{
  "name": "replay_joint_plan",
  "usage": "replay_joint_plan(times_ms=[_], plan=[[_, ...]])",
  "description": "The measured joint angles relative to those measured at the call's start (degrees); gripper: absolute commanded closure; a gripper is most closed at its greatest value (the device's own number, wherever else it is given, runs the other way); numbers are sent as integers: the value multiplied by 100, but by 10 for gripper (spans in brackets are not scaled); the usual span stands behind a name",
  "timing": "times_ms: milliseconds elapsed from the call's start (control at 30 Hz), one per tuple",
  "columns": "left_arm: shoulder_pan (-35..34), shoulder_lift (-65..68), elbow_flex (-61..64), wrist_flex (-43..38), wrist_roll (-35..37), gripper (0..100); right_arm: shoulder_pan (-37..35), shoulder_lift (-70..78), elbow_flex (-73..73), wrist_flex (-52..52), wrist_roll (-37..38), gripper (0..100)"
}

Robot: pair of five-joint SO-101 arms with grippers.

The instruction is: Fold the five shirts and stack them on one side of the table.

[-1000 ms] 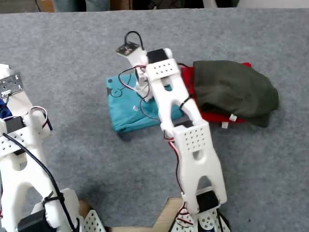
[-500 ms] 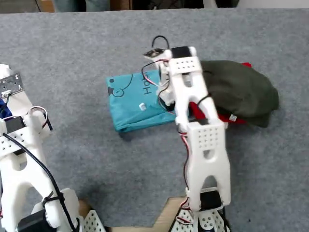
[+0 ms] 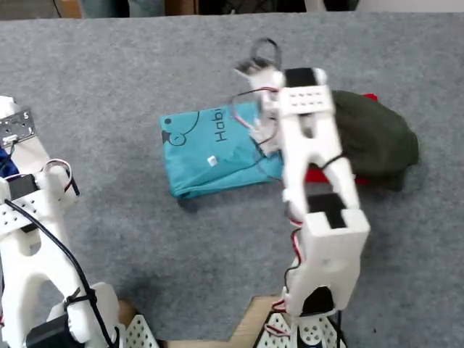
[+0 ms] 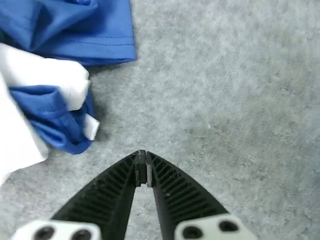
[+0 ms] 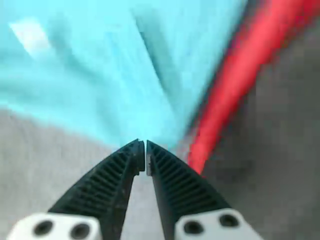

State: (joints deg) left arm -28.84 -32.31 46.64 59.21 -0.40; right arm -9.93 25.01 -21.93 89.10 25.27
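Looking down on the grey bench [image 3: 109, 72], a teal shirt [image 3: 210, 156] lies folded into a flat oblong just off centre toward 10 o'clock, print side up. Out between 2 and 3 o'clock a dark olive shirt [image 3: 377, 138] sits bunched on top of a red shirt [image 3: 315, 175]. The red edge pokes out from under it on the 6 o'clock side and again at a corner toward 12. The teal shirt's 3 o'clock edge runs in under the right arm [image 3: 319, 159], which stretches up from its base at 6 o'clock. The arm covers the place where teal meets red, so I cannot tell whether the two touch there. Seen from its own wrist, the right tool [image 5: 145, 152] has its jaws pressed together with nothing between them. Its tips hang over the edge of the teal cloth, with the red strip just beside. The left arm [image 3: 36, 239] stands at the 8 o'clock corner, well apart from those three shirts. The left tool [image 4: 142, 170] is likewise pinched closed and empty, over bare bench. Near it lies a rumpled blue shirt [image 4: 75, 25], part of it wrapped round something white [image 4: 35, 80] that I cannot make out.
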Motion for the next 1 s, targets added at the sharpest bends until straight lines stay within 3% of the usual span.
replay_joint_plan(times_ms=[167, 267, 400, 767, 1000], plan=[[369, -9, 360, -9, -9, 970, -589, 879, -563, -1389, 0, 983], [404, -9, 413, -9, -9, 970, -607, 1565, -853, -1635, -9, 983], [404, -9, 431, -9, -9, 969, -607, 2127, -1240, -1231, -9, 983], [404, -9, 431, -9, -18, 968, -193, 2215, -2268, 1064, -79, 983], [413, -9, 431, -9, -18, 967, 519, 1336, -800, 1143, -554, 983]])
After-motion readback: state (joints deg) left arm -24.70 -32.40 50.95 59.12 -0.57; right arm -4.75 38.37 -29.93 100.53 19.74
